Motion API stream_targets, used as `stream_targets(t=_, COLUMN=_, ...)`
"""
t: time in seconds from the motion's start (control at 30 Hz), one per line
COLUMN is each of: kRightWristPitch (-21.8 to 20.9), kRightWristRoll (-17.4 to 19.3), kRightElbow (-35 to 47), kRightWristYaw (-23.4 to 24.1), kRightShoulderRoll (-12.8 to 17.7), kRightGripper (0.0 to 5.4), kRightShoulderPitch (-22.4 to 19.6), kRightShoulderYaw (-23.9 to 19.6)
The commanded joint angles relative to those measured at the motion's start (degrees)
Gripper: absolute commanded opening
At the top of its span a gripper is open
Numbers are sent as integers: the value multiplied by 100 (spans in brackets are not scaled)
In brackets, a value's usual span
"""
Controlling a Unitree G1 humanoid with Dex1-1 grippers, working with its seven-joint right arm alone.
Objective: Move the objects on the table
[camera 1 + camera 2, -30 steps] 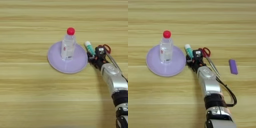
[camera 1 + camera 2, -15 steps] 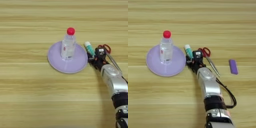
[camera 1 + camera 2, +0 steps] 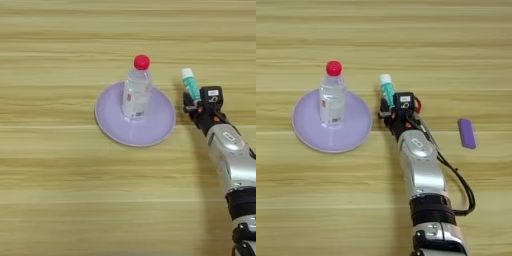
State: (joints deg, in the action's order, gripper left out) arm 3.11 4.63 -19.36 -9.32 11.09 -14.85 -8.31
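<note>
Jaws first: the right gripper [image 3: 392, 106] sits at the near end of the glue-stick tube [image 3: 387, 88]. The black fingers flank the tube's lower part — they are pinching it.

Tube: white cap pointing far, teal body running back toward the gripper. Lifted off the wood.

Scissors [image 3: 417, 104]: only a sliver of red handle shows at the gripper's right side, with a thin metal blade running near and right under the forearm. They appear to rest on the table [image 3: 316, 200], untouched.

Left of the gripper: the bottle [image 3: 332, 99], clear with a red cap, stands upright on a lilac plate [image 3: 308, 137]. The plate's right rim is near the gripper, not touching it.

Right, well apart: a small purple block [image 3: 466, 133] lying alone on the wood.

Progress, as a judgement: the bottle on the plate looks like a settled item. The tube is the piece in hand now; the scissors look yet to be handled. No goal spot for either is evident.
</note>
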Motion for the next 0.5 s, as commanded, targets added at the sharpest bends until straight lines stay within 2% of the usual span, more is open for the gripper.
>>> stream_targets(t=0.03, kRightWristPitch=-147, kRightWristRoll=33, kRightElbow=776, kRightWristYaw=-37, kRightShoulderRoll=74, kRightGripper=167, kRightShoulderPitch=-193, kRightShoulderYaw=33)
stream_targets(t=0.5, kRightWristPitch=245, kRightWristRoll=-29, kRightElbow=1515, kRightWristYaw=-535, kRightShoulderRoll=-162, kRightGripper=167, kRightShoulderPitch=221, kRightShoulderYaw=736)
